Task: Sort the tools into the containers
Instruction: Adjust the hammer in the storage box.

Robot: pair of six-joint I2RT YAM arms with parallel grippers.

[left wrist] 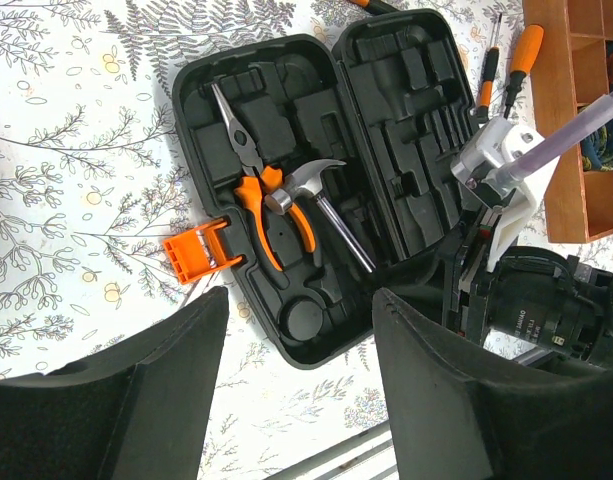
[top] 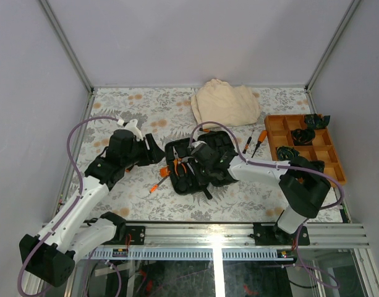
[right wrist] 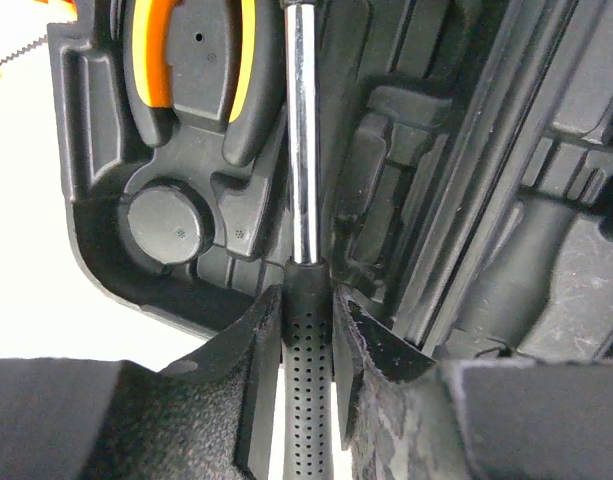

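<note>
A black tool case (left wrist: 406, 120) lies open, both moulded halves facing up, on the floral-patterned table (top: 140, 105) between the two arms, its orange latch (left wrist: 194, 252) sticking out from the left half's outer edge. The right gripper (right wrist: 306, 300) is clamped on the black, dotted handle of the hammer (left wrist: 338, 232). Its fingers (right wrist: 254, 380) press the grip from either side at the near edge of the case, and the chrome shaft runs forward from them. The hammer slants across the left half, its shaft pointing toward the hinge line and its steel head resting over the orange handles of the pliers (left wrist: 258, 195). The pliers sit in the same half with their jaws pointing toward the far end. The left gripper (left wrist: 299, 310) hovers on the latch side of the case, its jaws spread fairly wide with nothing between them. Two orange-and-black screwdrivers (left wrist: 485, 85) lie side by side on the table just beyond the right half, between the case and a wooden tray (top: 272, 139) of compartments at the table's right edge. Another small orange-handled tool (top: 154, 187) lies on the table just off the case's near-left corner; its type cannot be told from above. A beige cloth (top: 226, 104) is bunched at the back of the table, well apart from both grippers.
</note>
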